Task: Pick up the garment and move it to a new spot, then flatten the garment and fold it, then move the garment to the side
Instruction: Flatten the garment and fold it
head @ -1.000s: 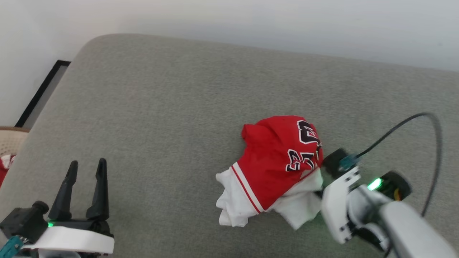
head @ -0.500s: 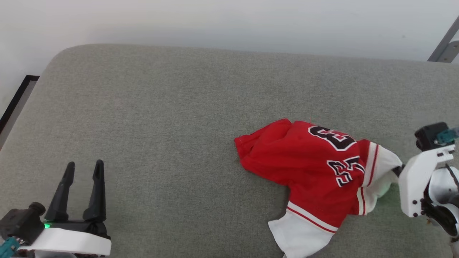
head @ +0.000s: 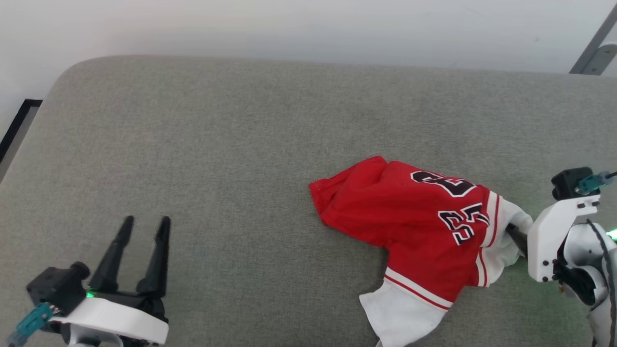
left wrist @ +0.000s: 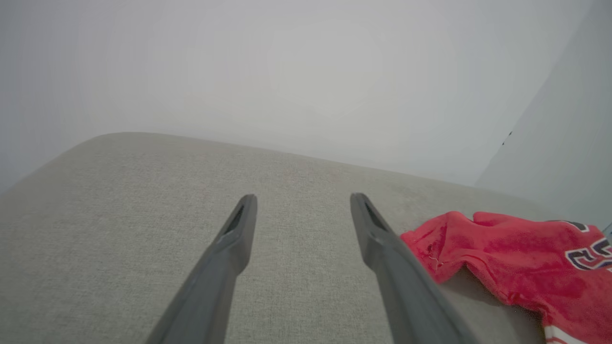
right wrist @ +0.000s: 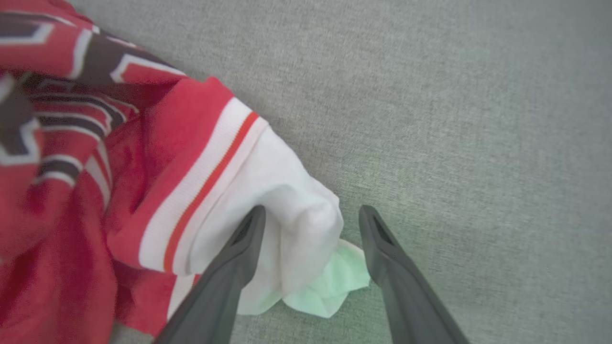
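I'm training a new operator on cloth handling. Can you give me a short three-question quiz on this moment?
1. True or false: the left gripper touches the garment.
2. What lies between the fingers of the right gripper? A) red hem B) white sleeve end C) black numerals
3. Fill in: both grippers are ____ (open or shut).
Key: 1 false, it hovers apart from it over the grey cushion; 2 B; 3 open.
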Tool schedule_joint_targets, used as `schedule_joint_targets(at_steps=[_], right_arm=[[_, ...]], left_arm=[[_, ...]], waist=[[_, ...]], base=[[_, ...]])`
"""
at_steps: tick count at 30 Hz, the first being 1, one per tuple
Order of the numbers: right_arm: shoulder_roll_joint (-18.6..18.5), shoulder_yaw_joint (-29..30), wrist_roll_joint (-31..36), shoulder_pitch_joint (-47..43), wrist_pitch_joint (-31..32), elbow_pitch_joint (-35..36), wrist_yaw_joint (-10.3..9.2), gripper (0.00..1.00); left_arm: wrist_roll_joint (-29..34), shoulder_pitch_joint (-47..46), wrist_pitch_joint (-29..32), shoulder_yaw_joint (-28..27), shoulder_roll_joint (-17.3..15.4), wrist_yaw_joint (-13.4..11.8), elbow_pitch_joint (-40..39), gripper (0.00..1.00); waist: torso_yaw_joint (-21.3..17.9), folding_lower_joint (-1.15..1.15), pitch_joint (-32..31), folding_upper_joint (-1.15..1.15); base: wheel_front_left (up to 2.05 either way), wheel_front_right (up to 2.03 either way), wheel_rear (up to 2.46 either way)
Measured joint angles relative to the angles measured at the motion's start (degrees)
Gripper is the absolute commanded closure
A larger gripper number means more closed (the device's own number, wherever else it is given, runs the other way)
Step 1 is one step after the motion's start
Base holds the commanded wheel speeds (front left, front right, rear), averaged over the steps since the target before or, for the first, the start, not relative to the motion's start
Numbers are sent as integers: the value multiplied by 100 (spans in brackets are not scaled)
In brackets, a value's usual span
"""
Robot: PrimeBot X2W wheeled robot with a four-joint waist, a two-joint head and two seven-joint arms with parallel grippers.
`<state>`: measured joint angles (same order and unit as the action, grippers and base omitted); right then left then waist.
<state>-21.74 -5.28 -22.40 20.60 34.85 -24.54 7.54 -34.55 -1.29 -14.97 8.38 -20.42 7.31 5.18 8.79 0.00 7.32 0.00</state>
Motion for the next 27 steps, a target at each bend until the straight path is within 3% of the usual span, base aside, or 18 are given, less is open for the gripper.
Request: schedule_joint_targets(at_steps=[5,13,20,27], right_arm=[[5,170,-15,8,-169,283,0,0],[225,514,299,-344,-972,1479,0,0],[842,814,791,-540,-2269,2214,-3,0],[1491,1091,1347,-756,-3545,2523,-3,0]], left_arm=[[-229,-75,194,389,-208,0,94,0],[-560,-231,1023,967,-399,0,-19,0],[-835,-482,1884,1479,-401,0,-56,0],[-903,-773,2940,2011,-338,-27,45,0]], waist=[[-103,0,-90,0],[-446,0,-202,0],[-885,0,-223,0],[-1352,0,-172,0]], base=[[0,0,0],[0,0,0],[0,0,0],[0,0,0]])
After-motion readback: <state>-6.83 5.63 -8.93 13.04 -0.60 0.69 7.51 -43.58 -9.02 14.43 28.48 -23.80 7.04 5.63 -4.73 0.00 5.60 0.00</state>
